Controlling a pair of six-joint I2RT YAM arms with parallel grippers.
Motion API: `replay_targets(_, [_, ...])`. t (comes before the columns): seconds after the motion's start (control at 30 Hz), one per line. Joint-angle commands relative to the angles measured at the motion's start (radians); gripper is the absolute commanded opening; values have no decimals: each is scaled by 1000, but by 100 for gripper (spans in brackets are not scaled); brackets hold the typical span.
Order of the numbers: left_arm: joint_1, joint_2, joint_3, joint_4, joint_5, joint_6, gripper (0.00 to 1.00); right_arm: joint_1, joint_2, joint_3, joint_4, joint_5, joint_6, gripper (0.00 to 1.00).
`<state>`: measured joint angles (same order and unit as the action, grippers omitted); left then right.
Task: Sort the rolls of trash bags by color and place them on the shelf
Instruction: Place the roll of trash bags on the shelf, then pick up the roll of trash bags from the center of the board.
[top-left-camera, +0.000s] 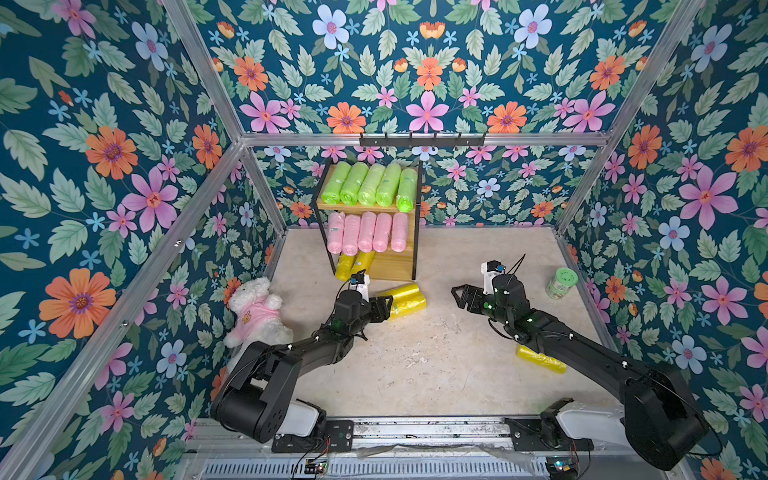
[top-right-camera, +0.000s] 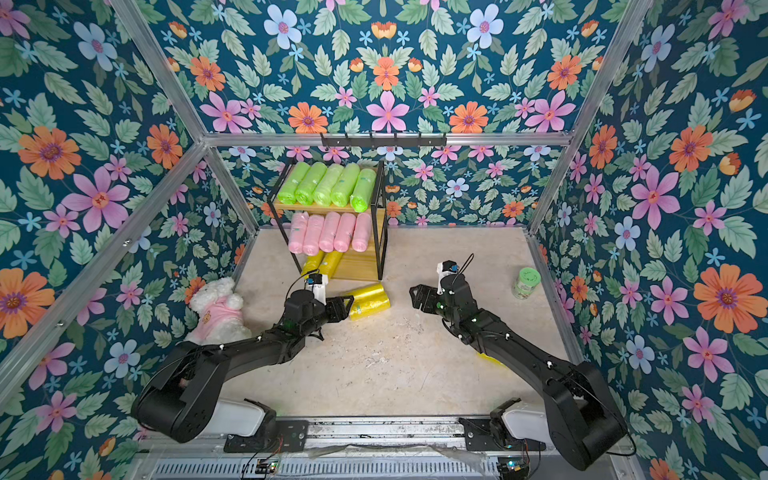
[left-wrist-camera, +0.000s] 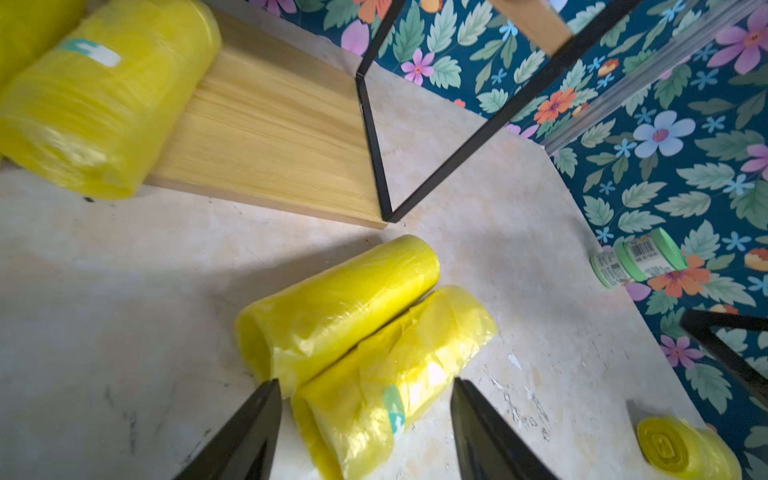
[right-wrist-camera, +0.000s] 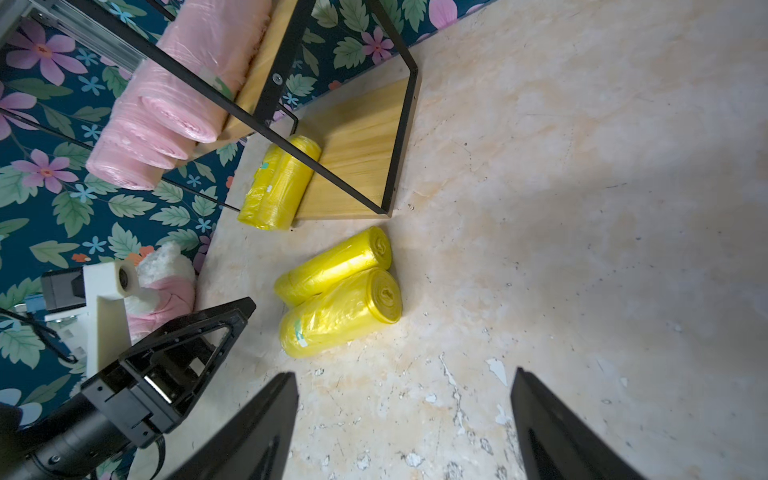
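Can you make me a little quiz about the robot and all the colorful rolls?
1. How many yellow rolls lie on the table, not on the shelf?
2. True or false: the pink rolls sit on the shelf's top board.
3. What is between the fingers of the right gripper? A) a yellow roll B) a pink roll C) nothing

Key
1. Three: two side by side at the left gripper, and a lone roll under the right arm.
2. False. They are on the middle board; the green rolls are on top.
3. C
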<state>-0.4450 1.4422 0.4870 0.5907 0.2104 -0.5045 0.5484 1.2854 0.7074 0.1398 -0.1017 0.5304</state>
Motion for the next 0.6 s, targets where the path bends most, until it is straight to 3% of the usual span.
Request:
replay_targets(0.0, [-8,47,37,-19,26,52,67,1,17,5,58,-24,0,85])
replay_targets(0.2, [-30,89,53,-22,43,53,62,0,35,1,82,-34,10,85])
replay_targets(0.57, [-79,82,44,-75,17,100,63,-2,67,0,116,-77,27,85])
